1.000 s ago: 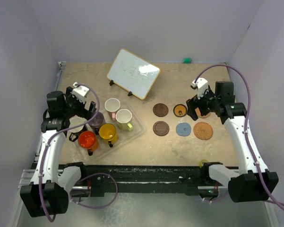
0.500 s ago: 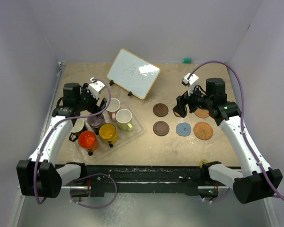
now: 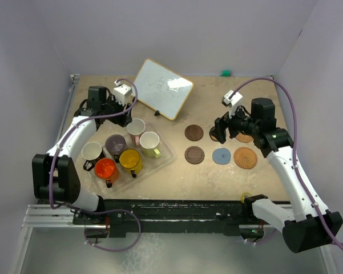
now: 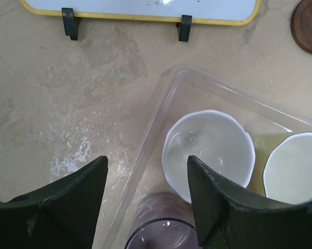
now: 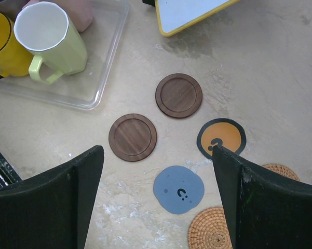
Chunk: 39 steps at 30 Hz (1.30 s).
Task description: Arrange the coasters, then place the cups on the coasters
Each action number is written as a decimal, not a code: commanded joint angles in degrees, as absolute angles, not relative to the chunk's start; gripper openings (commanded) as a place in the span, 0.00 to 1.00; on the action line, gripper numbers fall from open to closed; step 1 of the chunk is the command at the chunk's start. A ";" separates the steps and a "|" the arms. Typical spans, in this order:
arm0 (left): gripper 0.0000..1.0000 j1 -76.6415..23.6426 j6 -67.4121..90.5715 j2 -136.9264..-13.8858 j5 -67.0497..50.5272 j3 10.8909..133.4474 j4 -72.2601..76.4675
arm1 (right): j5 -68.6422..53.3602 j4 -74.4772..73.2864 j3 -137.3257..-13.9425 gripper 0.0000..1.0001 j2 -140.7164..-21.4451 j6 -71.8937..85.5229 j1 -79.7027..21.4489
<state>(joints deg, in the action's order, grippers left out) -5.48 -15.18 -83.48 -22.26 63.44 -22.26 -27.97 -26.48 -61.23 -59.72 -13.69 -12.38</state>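
Six cups stand in a clear tray (image 3: 165, 155): white-pink (image 3: 136, 127), pale yellow-green (image 3: 149, 141), mauve-grey (image 3: 114, 142), yellow (image 3: 129, 158), orange-red (image 3: 105, 168) and black with a white inside (image 3: 92, 151). My left gripper (image 3: 117, 116) hangs open over the tray's far left corner, with nothing between its fingers. In its wrist view the white-pink cup (image 4: 207, 150) is by the right finger and the mauve-grey cup (image 4: 156, 228) is below. The coasters lie in two rows: dark brown (image 5: 179, 95) (image 5: 132, 137), orange-centred (image 5: 221, 137), blue-grey (image 5: 178, 189), tan woven (image 5: 210, 228). My right gripper (image 5: 157, 150) hovers open above them.
A yellow-framed whiteboard (image 3: 161, 88) stands tilted behind the tray. A small green object (image 3: 225, 73) sits at the back wall. Walls close in the table on three sides. Bare tabletop lies between the tray and the coasters.
My left gripper has moved from over the mauve-grey cup toward the back, to the tray's far corner, and its jaws have narrowed. The right gripper has shifted a little left over the coasters.
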 commanded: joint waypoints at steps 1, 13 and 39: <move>0.57 -6.68 -12.98 -87.40 -21.17 69.54 -25.06 | -28.19 -24.33 -60.43 0.87 -59.32 -14.01 -12.55; 0.44 -12.08 -13.84 -94.55 -12.33 75.60 -31.18 | -29.27 -24.17 -59.78 0.86 -59.20 -14.39 -12.57; 0.03 -12.57 -15.36 -91.79 -11.00 78.39 -33.81 | -26.13 -17.34 -63.10 0.85 -65.46 -11.85 -16.73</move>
